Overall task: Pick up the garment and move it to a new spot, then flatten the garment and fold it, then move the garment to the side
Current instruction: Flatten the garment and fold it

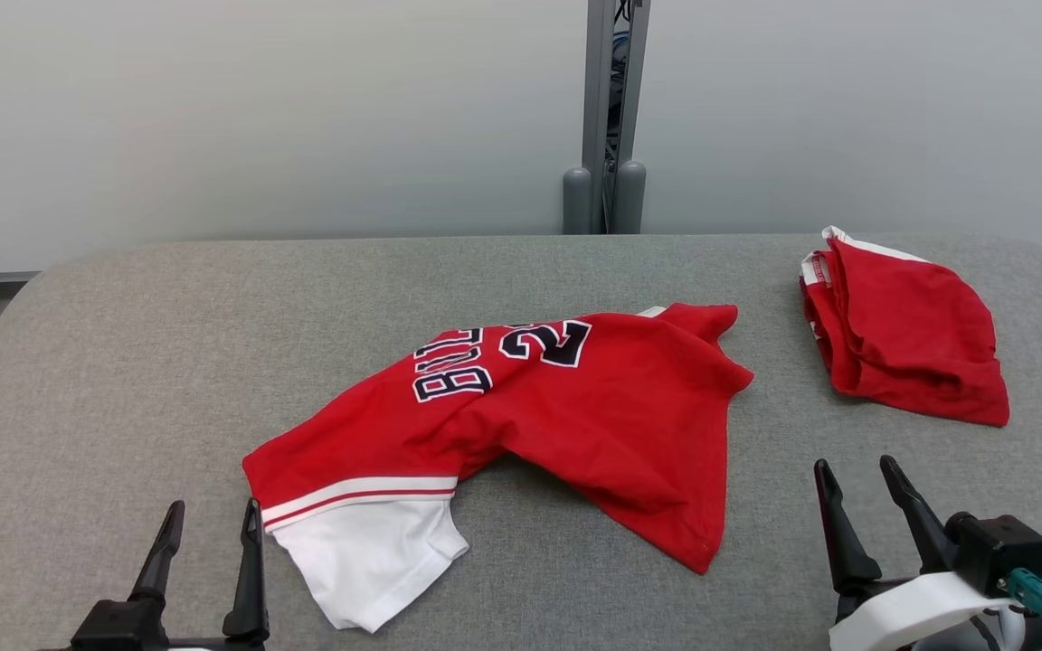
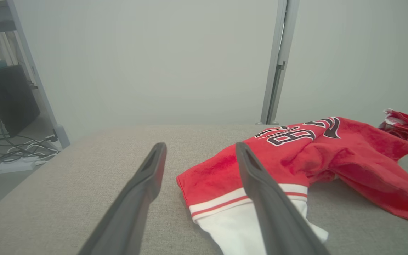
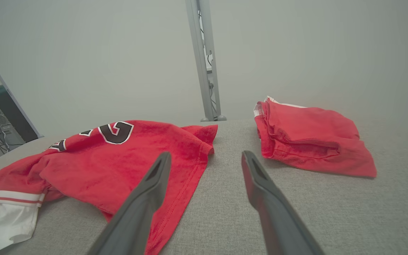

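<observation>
A crumpled red jersey with dark lettering and a white sleeve, the garment (image 1: 557,416) (image 2: 296,159) (image 3: 119,159), lies in the middle of the grey table (image 1: 123,362). My left gripper (image 1: 213,520) (image 2: 200,152) stands open near the front edge, just left of the white sleeve (image 1: 367,561), holding nothing. On the right, my right gripper (image 1: 856,475) (image 3: 205,159) is open too, clear of the jersey's right hem, with bare table between its fingers.
A second red garment (image 1: 910,334) (image 3: 310,138) lies folded at the back right of the table. A grey post (image 1: 607,117) rises behind the table against a pale wall. Cables and a shelf (image 2: 9,117) stand off to the left.
</observation>
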### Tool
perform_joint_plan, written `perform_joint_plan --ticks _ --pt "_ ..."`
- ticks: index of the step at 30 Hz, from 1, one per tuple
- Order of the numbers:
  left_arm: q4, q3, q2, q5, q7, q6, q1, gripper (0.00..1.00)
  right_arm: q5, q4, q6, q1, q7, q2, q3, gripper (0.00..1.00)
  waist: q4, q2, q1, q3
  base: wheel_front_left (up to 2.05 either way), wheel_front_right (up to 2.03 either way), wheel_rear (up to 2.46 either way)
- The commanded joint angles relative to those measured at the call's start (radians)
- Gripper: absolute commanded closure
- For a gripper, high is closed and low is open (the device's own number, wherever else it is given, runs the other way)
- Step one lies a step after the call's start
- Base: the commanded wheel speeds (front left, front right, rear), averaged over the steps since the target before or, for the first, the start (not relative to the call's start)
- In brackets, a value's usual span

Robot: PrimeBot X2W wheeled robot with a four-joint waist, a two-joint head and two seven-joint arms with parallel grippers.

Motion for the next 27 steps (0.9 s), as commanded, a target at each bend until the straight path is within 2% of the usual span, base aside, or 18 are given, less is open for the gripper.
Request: perform_joint_plan --ticks 1,11,27 --pt "0.000 0.000 0.003 -0.008 -0.004 0.002 0.005 0.00 0.007 0.003 0.000 -0.010 0.006 -0.003 0.000 0.00 0.000 -0.0001 0.0000 0.000 0.00 0.00 0.00" --pt "0.079 -0.036 0.004 -0.044 -0.004 -0.028 -0.001 0.00 0.039 0.062 0.000 -0.019 0.060 -0.003 0.045 0.00 0.010 -0.0001 0.0000 0.007 0.00 0.00 0.00" --pt "0.380 -0.145 0.004 -0.146 -0.004 -0.070 -0.117 0.00 0.121 0.203 0.000 -0.059 0.108 -0.007 0.190 0.00 0.022 -0.0001 0.0000 0.035 0.00 0.00 0.00"
